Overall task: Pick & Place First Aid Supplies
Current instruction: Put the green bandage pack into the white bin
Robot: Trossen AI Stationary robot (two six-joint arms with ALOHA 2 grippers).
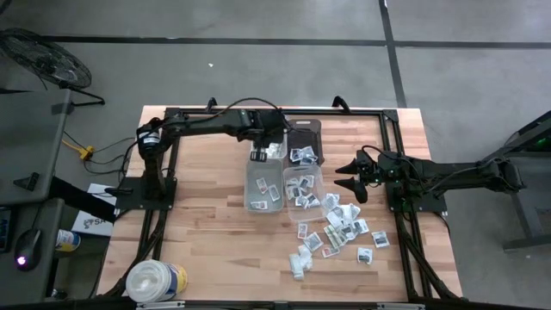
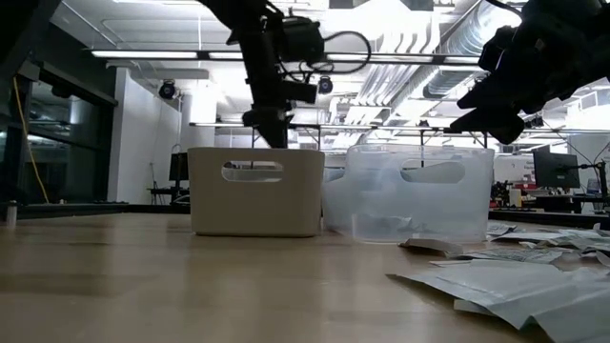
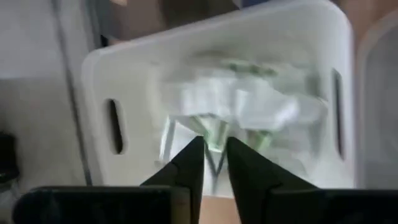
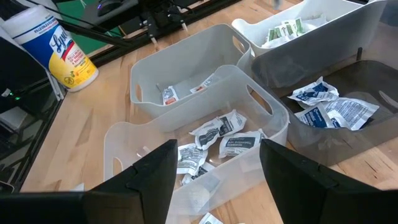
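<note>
Green-printed packets [image 3: 249, 102] lie heaped inside the white bin [image 3: 124, 62] at the far side of the bin cluster. One more shows in the slit between the jaws of the left gripper [image 3: 216, 168], which hangs right over that bin. The jaws stand only a narrow way apart. Whether they pinch the packet or have let it go I cannot tell, though this looks like the drop-off step.

The loose pile of packets [image 1: 343, 226] is well apart from there, on the near right of the table [image 1: 207, 215]. Sorted ones rest in the dark bin [image 4: 348, 81] and the two clear bins [image 4: 124, 143]. The right gripper [image 1: 351, 178] hovers just right of the bins and far of the pile, spread wide and empty.

The next move probably calls for the left jaws to open enough, then lift straight up above the bin's rim before travelling. The right gripper seems best placed for the next pick.

Bin walls touch or nearly touch, so there is little room between them. Open wood lies to the near left, apart from the round tub [image 1: 155, 280] at the near-left corner.
</note>
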